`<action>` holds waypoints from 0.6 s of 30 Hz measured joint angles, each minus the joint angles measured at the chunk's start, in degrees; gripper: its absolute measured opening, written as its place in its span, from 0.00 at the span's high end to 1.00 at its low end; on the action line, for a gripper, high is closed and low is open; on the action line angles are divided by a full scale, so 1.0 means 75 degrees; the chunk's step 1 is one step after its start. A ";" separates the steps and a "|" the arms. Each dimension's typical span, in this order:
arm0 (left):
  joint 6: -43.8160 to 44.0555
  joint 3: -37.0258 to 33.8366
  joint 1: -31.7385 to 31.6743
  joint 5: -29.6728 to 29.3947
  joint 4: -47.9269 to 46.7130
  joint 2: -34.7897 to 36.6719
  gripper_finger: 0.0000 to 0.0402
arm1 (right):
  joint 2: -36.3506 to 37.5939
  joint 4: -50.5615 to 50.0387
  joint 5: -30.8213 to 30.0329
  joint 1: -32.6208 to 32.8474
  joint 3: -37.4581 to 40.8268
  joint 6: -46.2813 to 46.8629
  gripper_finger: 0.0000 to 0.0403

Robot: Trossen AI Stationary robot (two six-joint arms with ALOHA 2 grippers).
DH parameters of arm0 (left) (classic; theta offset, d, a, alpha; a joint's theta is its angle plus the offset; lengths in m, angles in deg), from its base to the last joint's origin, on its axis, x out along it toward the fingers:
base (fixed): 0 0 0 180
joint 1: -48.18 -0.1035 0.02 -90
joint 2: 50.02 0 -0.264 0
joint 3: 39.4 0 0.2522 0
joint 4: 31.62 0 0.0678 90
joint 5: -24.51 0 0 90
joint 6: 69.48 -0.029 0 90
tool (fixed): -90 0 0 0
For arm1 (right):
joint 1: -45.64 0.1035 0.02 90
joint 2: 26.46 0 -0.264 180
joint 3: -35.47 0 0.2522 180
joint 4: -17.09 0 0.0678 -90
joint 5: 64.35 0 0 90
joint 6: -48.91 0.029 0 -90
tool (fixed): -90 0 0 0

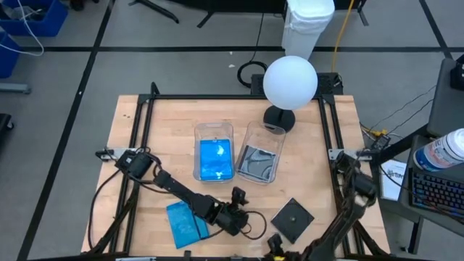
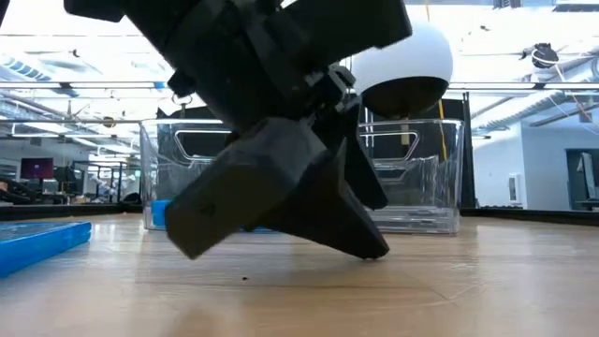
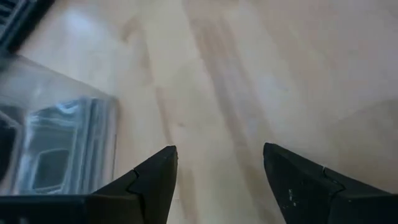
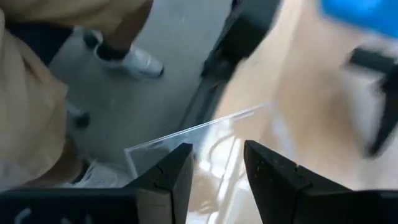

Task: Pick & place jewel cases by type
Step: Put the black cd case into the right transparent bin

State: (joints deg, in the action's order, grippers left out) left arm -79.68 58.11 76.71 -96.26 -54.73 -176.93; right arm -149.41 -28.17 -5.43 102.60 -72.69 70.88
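Note:
A blue jewel case (image 1: 185, 223) lies flat near the table's front edge. Right of it, my left gripper (image 1: 235, 214) hangs open low over bare wood (image 3: 217, 149), nothing between its fingers. A dark jewel case (image 1: 292, 217) lies flat to the right of that gripper. My right gripper (image 4: 217, 152) is at the near edge, right of centre, fingers apart. A clear jewel case (image 4: 199, 140) shows just past and between its fingertips; I cannot tell whether they touch it. One clear tub (image 1: 214, 130) holds blue cases, the other (image 1: 261, 134) dark ones.
A white ball lamp (image 1: 290, 81) on a black foot stands behind the tubs. Black frame rails (image 1: 145, 130) run along the table's sides. A person's legs and shoes (image 4: 130, 59) are on the floor by the near edge. Bare wood lies between tubs and cases.

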 joint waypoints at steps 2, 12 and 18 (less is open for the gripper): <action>0.0065 0.0011 0.0003 0.0288 -0.0113 0.0020 0.39 | -0.0538 -0.0698 0.0183 -0.0010 -0.0699 0.0498 0.65; 0.0523 0.0026 -0.0003 0.0611 -0.0332 0.0038 0.39 | -0.1223 -0.1049 0.0140 0.0241 -0.2590 0.1083 0.45; 0.0787 0.0026 0.0003 0.0825 -0.0343 0.0040 0.39 | -0.1803 -0.1137 0.0182 0.0322 -0.2502 0.1825 0.30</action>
State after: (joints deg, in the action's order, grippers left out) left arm -73.78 58.31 76.73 -90.07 -57.30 -176.63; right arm -162.93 -36.70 -4.06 105.02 -91.45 84.57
